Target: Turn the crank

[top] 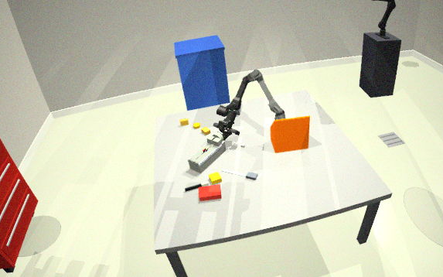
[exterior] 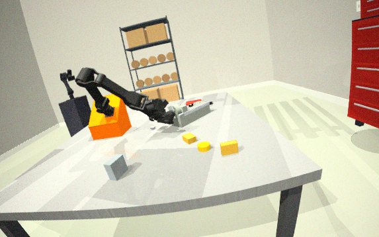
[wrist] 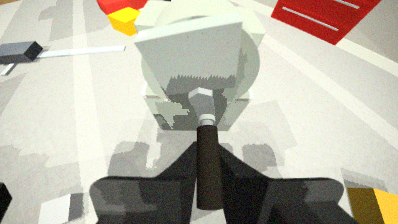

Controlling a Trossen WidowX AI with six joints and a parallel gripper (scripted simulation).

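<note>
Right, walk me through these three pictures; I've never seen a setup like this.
One dark jointed robot arm stands on a grey table. The first picture looks down from high up, the second from the table's side, the third from a camera on the arm's wrist. Its gripper is shut on the dark handle of a crank on a small grey machine. Around it lie yellow blocks, a red block, a grey cube and an orange box.

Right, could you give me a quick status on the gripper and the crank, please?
Gripper shut on the dark crank handle. Machine on the table, red pointer on its slide; alignment with the marks too small to tell. Nothing blocking the crank.
</note>
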